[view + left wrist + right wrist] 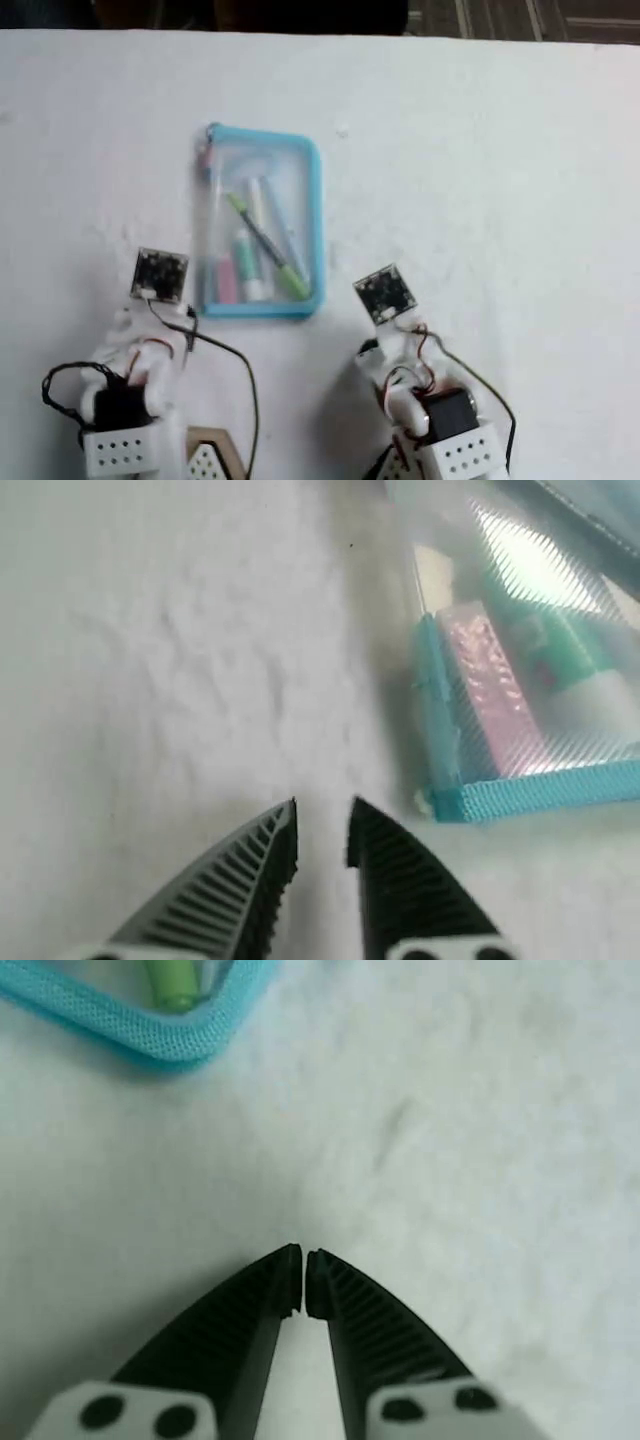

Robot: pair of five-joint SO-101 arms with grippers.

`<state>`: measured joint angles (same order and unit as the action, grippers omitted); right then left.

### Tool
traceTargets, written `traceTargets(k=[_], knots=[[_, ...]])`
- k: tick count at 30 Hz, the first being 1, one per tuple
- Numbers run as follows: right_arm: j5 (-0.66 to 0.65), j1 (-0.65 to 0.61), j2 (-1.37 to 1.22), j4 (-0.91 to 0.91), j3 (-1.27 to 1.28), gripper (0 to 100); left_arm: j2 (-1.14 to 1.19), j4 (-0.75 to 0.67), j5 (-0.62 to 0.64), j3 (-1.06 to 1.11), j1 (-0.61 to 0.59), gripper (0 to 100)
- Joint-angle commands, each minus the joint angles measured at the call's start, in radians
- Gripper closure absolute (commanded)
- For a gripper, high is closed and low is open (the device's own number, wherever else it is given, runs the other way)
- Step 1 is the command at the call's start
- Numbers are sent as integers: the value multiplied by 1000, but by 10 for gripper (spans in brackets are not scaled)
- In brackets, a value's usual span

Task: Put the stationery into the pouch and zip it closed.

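The clear, blue-edged pouch (318,200) is lying flat on the white table (480,150), with pens and markers (265,245) sitting inside it. The left gripper (322,832) is pointing just beside one near corner, empty, its jaws parted by a narrow gap. The right gripper (303,1280) is facing the other corner, tips almost touching, gripping nothing.
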<state>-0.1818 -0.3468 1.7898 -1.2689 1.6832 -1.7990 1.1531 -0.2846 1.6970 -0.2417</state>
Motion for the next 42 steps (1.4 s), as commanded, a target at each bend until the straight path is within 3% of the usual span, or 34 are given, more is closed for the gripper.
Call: traceTargets(k=[1, 8, 42], knots=[[-5, 7, 8, -4, 8, 980, -1, 26, -5, -3, 8, 939], [-5, 7, 8, -4, 8, 980, -1, 118, -3, -3, 8, 843], [-5, 7, 8, -4, 8, 980, -1, 118, -3, -3, 8, 843]])
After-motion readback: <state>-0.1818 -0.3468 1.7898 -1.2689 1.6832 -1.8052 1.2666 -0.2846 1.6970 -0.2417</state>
